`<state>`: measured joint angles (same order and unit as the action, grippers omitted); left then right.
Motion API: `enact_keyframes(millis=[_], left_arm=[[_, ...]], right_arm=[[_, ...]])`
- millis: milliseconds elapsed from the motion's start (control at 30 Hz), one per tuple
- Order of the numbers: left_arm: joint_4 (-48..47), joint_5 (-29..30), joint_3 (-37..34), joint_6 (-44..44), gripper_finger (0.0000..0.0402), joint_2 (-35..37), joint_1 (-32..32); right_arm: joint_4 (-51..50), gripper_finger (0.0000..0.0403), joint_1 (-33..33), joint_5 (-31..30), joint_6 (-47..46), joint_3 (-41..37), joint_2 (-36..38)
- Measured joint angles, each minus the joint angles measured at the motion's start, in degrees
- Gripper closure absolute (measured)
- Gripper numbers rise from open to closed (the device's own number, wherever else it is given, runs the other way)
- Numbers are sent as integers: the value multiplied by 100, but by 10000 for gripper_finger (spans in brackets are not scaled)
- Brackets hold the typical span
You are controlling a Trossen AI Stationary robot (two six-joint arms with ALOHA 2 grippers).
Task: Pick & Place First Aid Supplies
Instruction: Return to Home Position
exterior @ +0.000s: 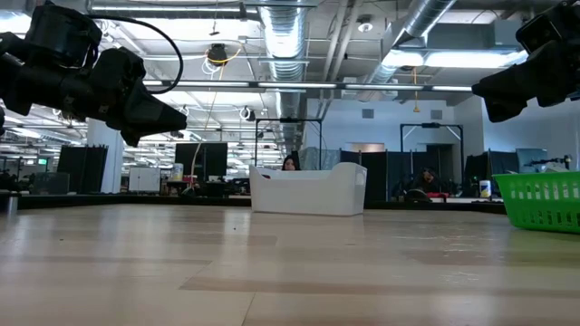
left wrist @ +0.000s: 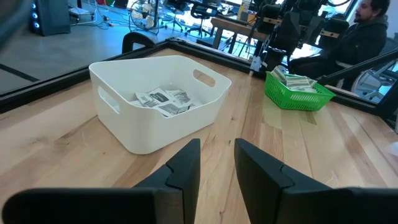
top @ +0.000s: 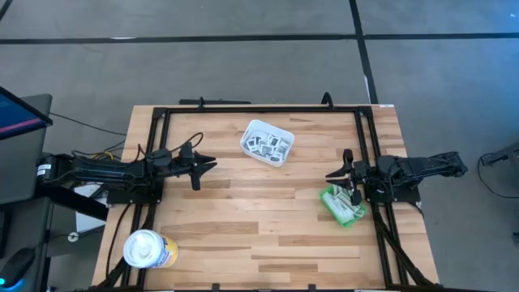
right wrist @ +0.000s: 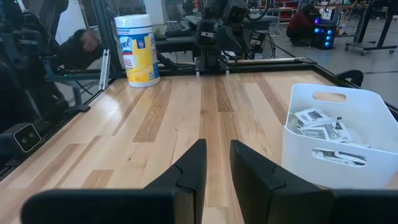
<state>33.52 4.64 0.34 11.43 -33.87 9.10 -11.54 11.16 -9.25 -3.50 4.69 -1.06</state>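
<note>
A white-and-yellow cylindrical wipes canister with a white lid (top: pixel 148 249) stands upright at the near left corner of the light wooden plank worktop (top: pixel 259 223), well apart from everything else. A black metal frame (top: pixel 243 109) runs round the worktop's edges. The left gripper (top: pixel 211 165) hangs over the left part of the worktop and points toward the middle. Its fingers (left wrist: pixel 186 163) are released, with a narrow gap between them. The right gripper (top: pixel 331 174) is raised by the right edge, just beside the green bin and facing the left arm. Its fingers (right wrist: pixel 193 163) are likewise released and a little apart. A white rectangular plastic tray with cut-out handles (top: pixel 253 130) sits between the arms, toward the far side, turned at an angle. In it lie the square white packets (top: pixel 269 146) with dark grey print, heaped loosely on its floor. A small green mesh plastic bin (top: pixel 328 199) rests near the right edge. It holds the white-and-olive strips (top: pixel 346 211), stacked nearly to its rim. Grey floor with dark seams surrounds the worktop, and a blue-lit screen (top: pixel 16 113) shows at the left. The low view looks into a large hall with silver ducts under the ceiling, and a person (left wrist: pixel 367 37) in dark clothes sits beyond the green bin.
</note>
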Motion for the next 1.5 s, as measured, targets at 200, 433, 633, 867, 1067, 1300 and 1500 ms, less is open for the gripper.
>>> enact_keyframes(millis=[200,433,633,867,1067,1300,1500], left_arm=[[0,2,0,0,302,0,-2],[2,2,0,-1,302,1,0],[2,1,0,-1,302,2,-1],[1,-15,0,-1,302,48,-48],[-3,-17,2,1,302,778,-46],[37,-17,2,1,302,1673,-46],[42,-17,2,-1,302,1963,-46]], right_arm=[[1,337,0,1,-1,0,0],[1,337,0,1,1,0,0],[1,337,0,1,-1,0,0],[-1,337,-2,5,0,0,0],[-2,337,-2,8,-1,0,-1],[-1,337,-2,5,1,0,0],[-1,337,-2,5,0,0,-2]])
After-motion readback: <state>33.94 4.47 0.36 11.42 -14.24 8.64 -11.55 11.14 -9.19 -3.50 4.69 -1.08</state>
